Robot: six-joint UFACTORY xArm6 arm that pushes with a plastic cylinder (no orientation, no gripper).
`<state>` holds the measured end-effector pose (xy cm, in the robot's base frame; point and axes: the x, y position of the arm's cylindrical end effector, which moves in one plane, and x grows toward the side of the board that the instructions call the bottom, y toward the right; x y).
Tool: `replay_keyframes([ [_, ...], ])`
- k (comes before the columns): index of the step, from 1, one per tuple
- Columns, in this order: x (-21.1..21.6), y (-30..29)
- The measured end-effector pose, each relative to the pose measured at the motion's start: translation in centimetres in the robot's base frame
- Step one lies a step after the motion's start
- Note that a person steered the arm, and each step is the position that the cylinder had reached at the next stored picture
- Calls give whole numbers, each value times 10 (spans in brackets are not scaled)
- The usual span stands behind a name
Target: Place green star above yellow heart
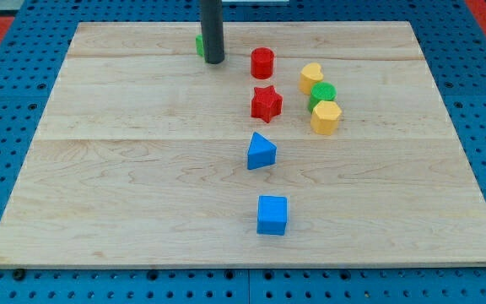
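Observation:
My tip (213,61) rests on the board near the view's top, left of centre. A green block (199,46) peeks out from behind the rod on its left side, touching or very close to it; most of it is hidden, so I cannot make out its shape. The yellow heart (311,77) lies to the view's right of my tip, past a red cylinder (262,62). A second green block, round (322,95), sits just below the heart and touches it.
A yellow hexagon (326,117) sits against the round green block's lower side. A red star (266,103) lies below the red cylinder. A blue triangle (261,151) and a blue cube (272,214) lie further down. The wooden board (99,169) lies on a blue perforated table.

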<state>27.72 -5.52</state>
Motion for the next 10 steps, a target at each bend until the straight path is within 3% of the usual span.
replay_keyframes([
  [2, -19, -56],
  [3, -46, -37],
  [5, -53, 9],
  [7, -55, 113],
  [10, -45, 143],
])
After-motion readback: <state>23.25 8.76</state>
